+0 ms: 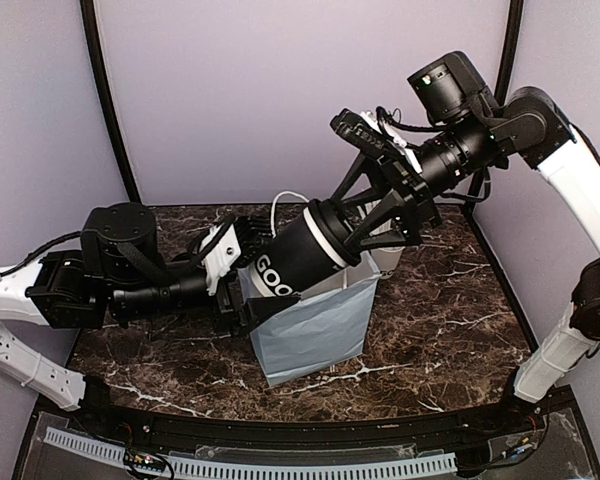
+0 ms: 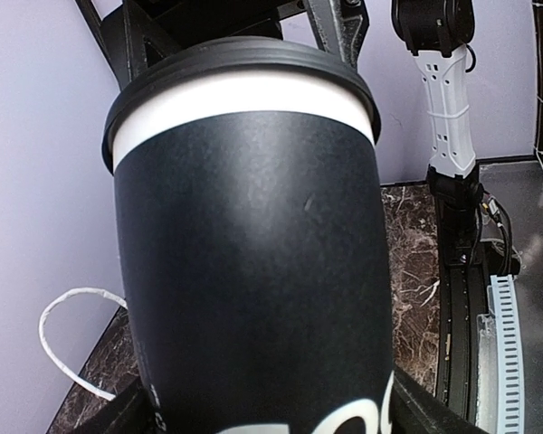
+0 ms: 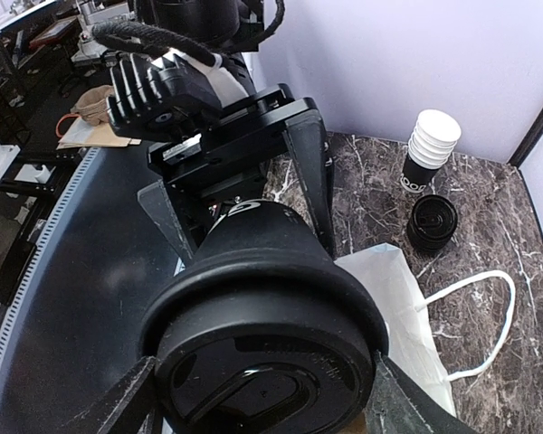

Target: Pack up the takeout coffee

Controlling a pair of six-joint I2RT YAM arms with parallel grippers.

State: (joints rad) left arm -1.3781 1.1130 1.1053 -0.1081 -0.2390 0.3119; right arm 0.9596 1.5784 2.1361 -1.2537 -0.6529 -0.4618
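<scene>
Directly below the action, one pale paper bag (image 1: 320,325) stands on the dark marbled tabletop (image 1: 450,300), with its white cord handle (image 3: 484,316) looping out at the far side. Left of the bag stand one stack of white cups (image 3: 432,145) and, just beside it, one round black thing (image 3: 432,223), either a lid or a lidded cup. Both arms crowd in over the bag's mouth.

The single coffee cup (image 1: 305,255) hangs in the air above the bag, tipped well over on its side. It has matt black sides with white lettering, a white band under the rim, and a black lid.

The right claw (image 3: 262,402) is closed on the lid end, one finger against each side. The left claw (image 2: 271,416) straddles the base end, spread wide. I cannot tell whether its fingers press on the cup or stand just clear.
</scene>
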